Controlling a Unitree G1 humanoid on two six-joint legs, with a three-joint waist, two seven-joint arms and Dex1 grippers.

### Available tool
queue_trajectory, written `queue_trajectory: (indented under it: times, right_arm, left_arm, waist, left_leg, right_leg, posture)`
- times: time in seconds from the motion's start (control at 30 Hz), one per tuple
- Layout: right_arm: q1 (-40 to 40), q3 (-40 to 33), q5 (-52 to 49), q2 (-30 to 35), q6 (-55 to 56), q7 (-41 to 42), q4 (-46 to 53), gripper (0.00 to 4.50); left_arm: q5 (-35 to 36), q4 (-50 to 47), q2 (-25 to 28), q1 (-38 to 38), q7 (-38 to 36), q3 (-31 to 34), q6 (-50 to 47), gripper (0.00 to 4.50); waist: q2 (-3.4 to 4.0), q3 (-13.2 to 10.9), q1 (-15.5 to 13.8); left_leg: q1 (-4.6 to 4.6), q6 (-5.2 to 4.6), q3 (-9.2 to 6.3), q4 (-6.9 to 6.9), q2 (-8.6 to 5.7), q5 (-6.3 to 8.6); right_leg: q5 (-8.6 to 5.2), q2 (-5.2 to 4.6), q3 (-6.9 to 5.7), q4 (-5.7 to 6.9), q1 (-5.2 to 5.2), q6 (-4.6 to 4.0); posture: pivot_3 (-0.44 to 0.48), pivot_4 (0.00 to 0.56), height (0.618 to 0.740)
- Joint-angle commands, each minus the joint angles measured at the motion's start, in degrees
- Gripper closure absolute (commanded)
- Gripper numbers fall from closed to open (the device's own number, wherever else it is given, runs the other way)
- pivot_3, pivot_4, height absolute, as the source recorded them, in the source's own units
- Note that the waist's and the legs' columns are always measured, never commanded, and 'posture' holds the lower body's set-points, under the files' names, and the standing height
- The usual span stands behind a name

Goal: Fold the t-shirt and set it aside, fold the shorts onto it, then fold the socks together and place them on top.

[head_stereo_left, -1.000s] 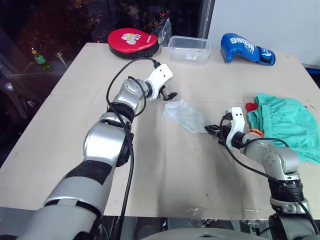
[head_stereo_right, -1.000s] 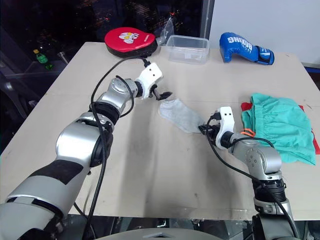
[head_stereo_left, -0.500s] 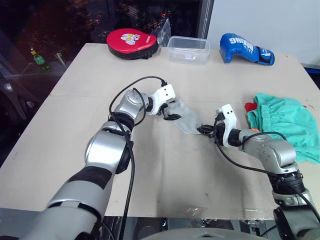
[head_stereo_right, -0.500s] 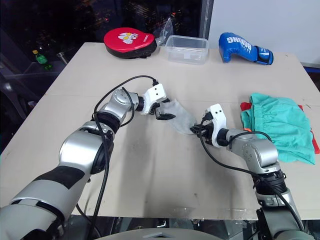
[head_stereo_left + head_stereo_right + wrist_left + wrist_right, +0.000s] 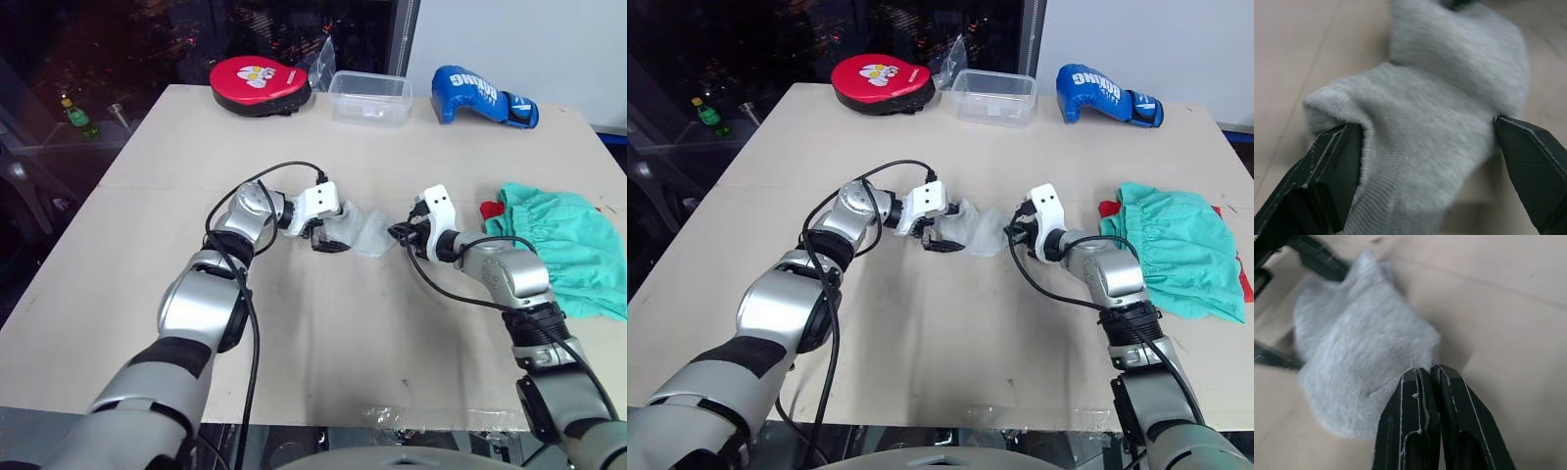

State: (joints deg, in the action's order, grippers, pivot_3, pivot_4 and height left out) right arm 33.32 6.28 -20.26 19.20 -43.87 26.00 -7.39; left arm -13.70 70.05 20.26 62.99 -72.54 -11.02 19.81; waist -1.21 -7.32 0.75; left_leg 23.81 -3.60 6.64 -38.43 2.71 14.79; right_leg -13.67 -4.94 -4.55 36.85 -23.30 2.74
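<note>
Where socks point(image 5: 358, 227) bunch, beige tabletop point(image 5: 323, 323).

Silver-and-black arms, white wrists, looping black cables

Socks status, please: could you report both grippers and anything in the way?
Right gripper shut on socks. Left gripper open around them. Shorts wait to the right. Nothing blocking.
</note>
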Motion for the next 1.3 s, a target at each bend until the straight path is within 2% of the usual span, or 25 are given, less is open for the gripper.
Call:
queue_trajectory:
  times: [0.03,0.17,0.27,0.47,0.57,0.63,0.77,0.83,0.9,1.1,1.2,1.3]
  right_arm:
    - [0.40,-1.76,0.46,1.38,1.00,1.08,3.10,4.50]
    - [-1.15,-1.65,-1.16,2.52,-1.58,3.45,8.82,4.50]
    - [-2.35,-1.59,-1.34,2.56,-2.69,3.63,10.89,4.50]
    - [-3.27,-1.56,-1.01,2.01,-2.72,3.88,11.36,4.50]
    - [-3.03,-1.39,-0.85,1.73,-2.42,4.15,10.74,4.50]
    - [-2.77,-1.14,-0.46,1.42,-1.94,4.25,9.90,4.50]
    - [-2.71,-0.85,0.12,0.74,-1.43,4.12,9.33,4.50]
    - [-3.07,-1.12,0.19,0.41,-1.62,3.62,10.08,4.50]
    - [-3.45,-1.42,0.26,0.14,-1.69,3.02,10.83,4.50]
    - [-5.18,-1.92,0.28,-0.17,-2.37,1.87,13.30,4.50]
    - [-5.96,-1.85,0.39,0.30,-2.57,1.92,14.23,4.50]
    - [-6.07,-1.77,0.59,0.48,-2.67,2.04,14.53,4.50]
  left_arm:
    - [1.23,-4.77,1.22,-0.67,-3.23,-0.44,-0.03,0.02]
    - [3.43,-11.07,2.87,-2.50,-5.62,0.34,-2.19,0.02]
    - [7.89,-13.75,2.94,-2.47,-6.84,3.21,-6.55,0.02]
    - [12.95,-10.80,4.14,2.89,-10.12,6.55,-12.81,0.02]
    - [14.41,-4.63,1.37,8.07,-1.64,9.57,-16.84,0.02]
    - [13.47,-0.90,-0.52,10.29,2.67,9.82,-17.68,0.02]
    - [8.29,4.32,-4.11,12.38,19.42,7.71,-16.52,0.02]
    - [3.23,5.44,-4.52,12.00,27.08,4.11,-14.23,0.02]
    - [-0.61,6.26,-4.74,11.35,31.46,1.02,-12.44,0.02]
    - [-8.41,7.56,-3.79,9.44,35.78,-5.32,-9.66,0.02]
    - [-9.05,7.78,-3.26,8.82,32.97,-5.85,-9.19,0.02]
    - [-8.63,7.86,-2.78,7.90,25.23,-6.01,-8.92,0.02]
  waist:
    - [0.02,-0.01,0.06]
    - [0.03,-0.02,0.12]
    - [0.03,-0.02,0.11]
    - [0.03,-0.03,0.06]
    - [0.02,-0.03,-0.09]
    - [0.01,-0.03,-0.13]
    - [0.01,-0.02,-0.02]
    - [-0.01,-0.05,0.31]
    - [-0.01,-0.05,0.38]
    - [-0.01,-0.05,0.04]
    - [-0.02,-0.04,0.02]
    - [-0.01,-0.03,0.25]
  left_leg:
    - [0.01,0.00,0.01,0.00,0.00,0.00]
    - [0.03,0.00,0.00,0.01,0.04,0.00]
    - [0.03,0.00,0.00,0.01,0.19,0.00]
    - [0.03,0.00,0.02,-0.02,0.25,0.00]
    - [0.06,0.00,0.00,-0.02,0.24,0.00]
    - [0.06,0.00,-0.03,-0.03,0.09,0.00]
    - [0.06,0.00,-0.06,-0.02,-0.04,0.00]
    - [0.05,0.00,-0.06,0.00,-0.04,0.00]
    - [0.04,0.03,-0.04,0.02,-0.02,-0.02]
    - [0.05,0.08,0.01,0.07,-0.02,-0.05]
    - [0.03,0.08,0.02,0.05,-0.01,-0.05]
    - [-0.01,0.08,0.05,0.05,0.00,-0.05]
  right_leg:
    - [0.00,0.00,0.00,0.00,0.00,0.00]
    - [0.00,0.00,0.01,0.00,-0.04,0.00]
    - [0.00,0.02,0.01,0.02,-0.05,0.00]
    - [0.00,0.03,0.01,0.02,-0.05,0.00]
    - [0.00,0.05,-0.01,0.01,-0.05,0.00]
    - [0.00,0.03,0.00,0.00,-0.04,0.01]
    - [0.00,0.01,0.01,-0.01,-0.03,0.02]
    - [0.00,0.02,0.01,0.01,-0.05,0.02]
    - [0.01,0.04,0.03,0.03,-0.07,0.02]
    - [0.00,0.04,0.02,0.01,-0.10,0.01]
    - [0.00,0.02,0.04,0.01,-0.10,0.01]
    - [0.00,0.03,0.06,0.05,-0.10,0.01]
  posture:
    - [0.000,0.150,0.740]
    - [0.000,0.150,0.740]
    - [0.000,0.150,0.740]
    - [0.000,0.150,0.740]
    - [0.000,0.150,0.740]
    - [0.000,0.150,0.740]
    - [0.000,0.150,0.740]
    - [0.000,0.150,0.740]
    - [0.000,0.150,0.740]
    - [0.000,0.150,0.740]
    - [0.000,0.150,0.740]
    - [0.000,0.150,0.740]
